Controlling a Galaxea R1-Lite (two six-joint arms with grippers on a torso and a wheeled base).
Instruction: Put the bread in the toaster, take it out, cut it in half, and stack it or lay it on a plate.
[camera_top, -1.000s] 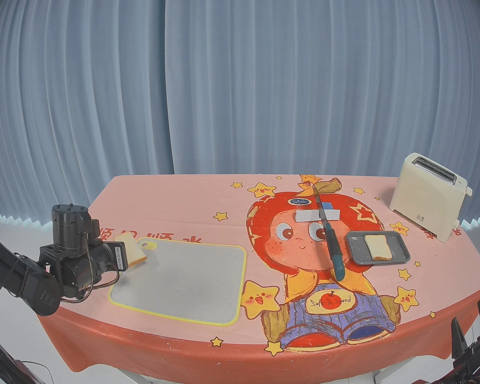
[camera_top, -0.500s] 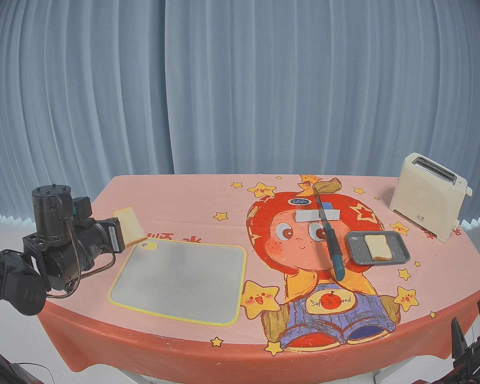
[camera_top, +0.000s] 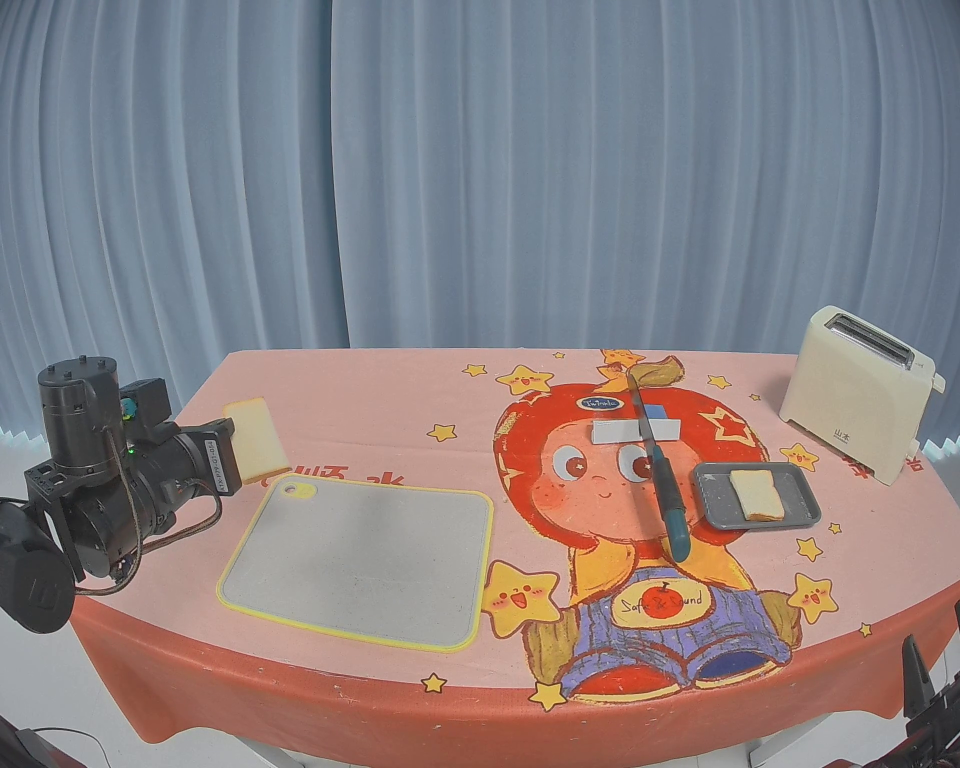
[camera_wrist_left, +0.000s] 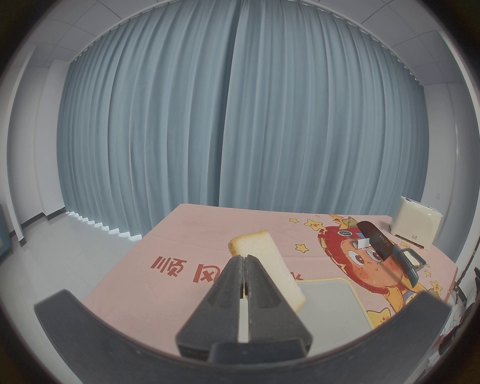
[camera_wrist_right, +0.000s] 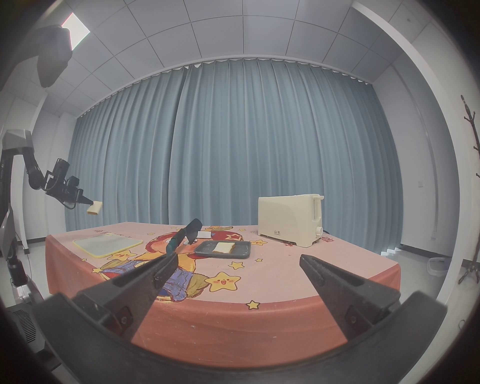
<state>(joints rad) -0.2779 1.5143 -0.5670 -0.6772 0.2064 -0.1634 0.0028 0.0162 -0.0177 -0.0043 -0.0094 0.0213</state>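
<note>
Left gripper (camera_wrist_left: 244, 267) pinches a pale, spongy, rectangular bread slice (camera_wrist_left: 269, 262) aloft.

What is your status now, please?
Left gripper shut on bread slice, held in air near cutting board. Right gripper open. Knife lies between board and toaster.

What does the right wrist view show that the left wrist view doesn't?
Right wrist view: the right gripper with its fingers wide open, and, from the side, the left gripper holding the bread slice well clear of the table. Left wrist view: the left fingers shut on that slice close up, plus red characters on the table. Shared: toaster, knife, tray with the second slice, cutting board, curtain.
</note>
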